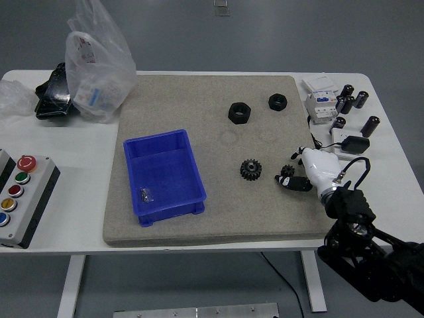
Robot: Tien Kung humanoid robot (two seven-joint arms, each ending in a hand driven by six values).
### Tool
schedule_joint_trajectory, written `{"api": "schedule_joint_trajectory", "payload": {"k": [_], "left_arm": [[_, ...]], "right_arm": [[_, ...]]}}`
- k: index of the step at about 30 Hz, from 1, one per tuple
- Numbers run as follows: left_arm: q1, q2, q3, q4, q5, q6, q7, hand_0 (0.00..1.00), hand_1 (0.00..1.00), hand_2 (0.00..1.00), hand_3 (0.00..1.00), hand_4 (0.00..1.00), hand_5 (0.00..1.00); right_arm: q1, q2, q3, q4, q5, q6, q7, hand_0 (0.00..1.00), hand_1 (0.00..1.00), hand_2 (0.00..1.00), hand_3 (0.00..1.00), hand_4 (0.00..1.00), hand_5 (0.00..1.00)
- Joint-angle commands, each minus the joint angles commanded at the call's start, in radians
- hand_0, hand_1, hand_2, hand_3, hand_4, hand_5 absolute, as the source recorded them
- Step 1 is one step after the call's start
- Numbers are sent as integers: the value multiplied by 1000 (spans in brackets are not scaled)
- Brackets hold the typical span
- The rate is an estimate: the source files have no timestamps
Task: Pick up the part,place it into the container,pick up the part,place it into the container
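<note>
right hand (pixel 317 167), white shell with black fingers, comes in from the lower right corner over the grey felt mat (pixel 205 218) on the white table (pixel 79 142). fingers point left, partly curled around a small black gear (pixel 287 175) near the mat's right edge; contact looks likely but cannot tell if the grip is really closed on it. second black toothed gear (pixel 251 169) lies flat on the mat just left of the hand, apart from it. two black hex nuts sit beyond the hand, further up the mat: larger black hex nut (pixel 240 112) up-left, smaller black hex nut (pixel 277 101) more directly above. blue plastic bin (pixel 163 175) is well to the hand's left on the mat, open top, with a tiny dark metal piece (pixel 146 194) in its near left corner. beyond the hand off the mat: white breaker-type block (pixel 320 103), black cylinders (pixel 354 99), small black adapter (pixel 354 144). far left of the hand: grey button box with coloured buttons (pixel 21 199), clear plastic bag (pixel 98 63).
</note>
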Motion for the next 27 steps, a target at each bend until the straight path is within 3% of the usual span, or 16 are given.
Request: {"api": "schedule_joint_trajectory", "payload": {"k": [3, 4, 9, 10, 13, 27], "left_arm": [[0, 0, 0, 0, 0, 0, 0, 614, 638, 608, 696, 722, 248], [0, 0, 0, 0, 0, 0, 0, 614, 638, 608, 694, 722, 247], [-1, 1, 2, 0, -2, 0, 0, 614, 638, 608, 694, 722, 247], [0, 1, 2, 0, -2, 0, 0, 614, 638, 608, 695, 722, 247], [0, 1, 2, 0, -2, 0, 0, 614, 638, 608, 695, 722, 247], [-2, 1, 3, 0, -4, 0, 0, 614, 638, 608, 694, 722, 249]], "right_arm": [[1, 0, -6, -1, 6, -8, 4, 422, 391, 361, 628, 652, 203], [2, -1, -10, -2, 9, -12, 6, 412, 373, 304, 578, 619, 157], [4, -2, -22, -6, 16, -16, 9, 412, 373, 304, 578, 619, 157], [4, -3, -23, -7, 15, -15, 9, 405, 372, 294, 579, 581, 100], [4, -4, -25, -5, 13, -19, 11, 405, 372, 294, 579, 581, 100], [79, -12, -103, -4, 40, -108, 61, 373, 370, 287, 536, 564, 89]]}}
